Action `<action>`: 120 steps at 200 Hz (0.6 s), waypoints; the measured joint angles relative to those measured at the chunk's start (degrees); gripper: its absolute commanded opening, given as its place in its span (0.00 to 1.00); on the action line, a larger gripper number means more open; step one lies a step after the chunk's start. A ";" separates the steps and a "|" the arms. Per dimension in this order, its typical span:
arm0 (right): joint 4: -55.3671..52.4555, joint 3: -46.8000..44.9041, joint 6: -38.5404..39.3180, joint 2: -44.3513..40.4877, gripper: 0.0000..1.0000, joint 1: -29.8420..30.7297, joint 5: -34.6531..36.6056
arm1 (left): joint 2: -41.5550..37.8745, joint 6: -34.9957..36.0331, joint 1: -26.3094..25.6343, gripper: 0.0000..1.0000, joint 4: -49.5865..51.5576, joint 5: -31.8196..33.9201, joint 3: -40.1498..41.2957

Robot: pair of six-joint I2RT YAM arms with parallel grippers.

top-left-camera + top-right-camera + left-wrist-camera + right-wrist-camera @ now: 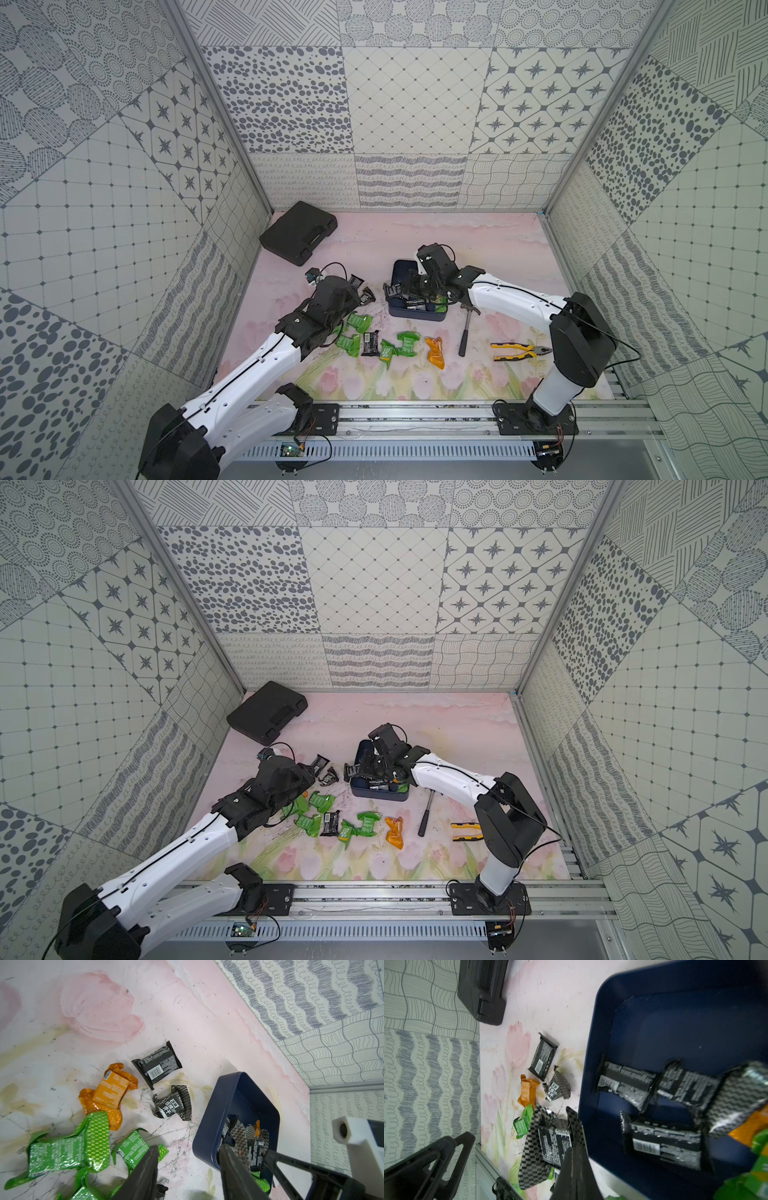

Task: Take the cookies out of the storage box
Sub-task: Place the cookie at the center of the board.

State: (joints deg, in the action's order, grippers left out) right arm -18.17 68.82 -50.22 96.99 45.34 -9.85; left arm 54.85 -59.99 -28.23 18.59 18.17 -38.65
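Holding black, orange and green cookies [664,1147], the storage box [419,318] sits on the table [478,249]. The right gripper [574,1153] is clamped on a black packet [548,1147] at the box rim. The left gripper [189,1148] stands partly open and empty. Other packets [365,340] lie outside. The right arm [511,293] hides the box's far side in both top views, so the count inside is indeterminable.

Left arm [249,365] and right arm [511,297]: white shells, black joints, thin cables, possibly screws.
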 measured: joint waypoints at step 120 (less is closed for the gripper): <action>0.96 -6.67 -19.41 -0.31 0.00 14.71 12.46 | -11.28 -3.02 0.94 0.52 8.66 3.08 4.22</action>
State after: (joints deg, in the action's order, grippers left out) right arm -17.21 62.15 -69.63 96.68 60.05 2.61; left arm 43.57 -63.00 -27.29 27.24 21.26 -34.44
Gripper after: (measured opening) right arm 0.050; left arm 0.520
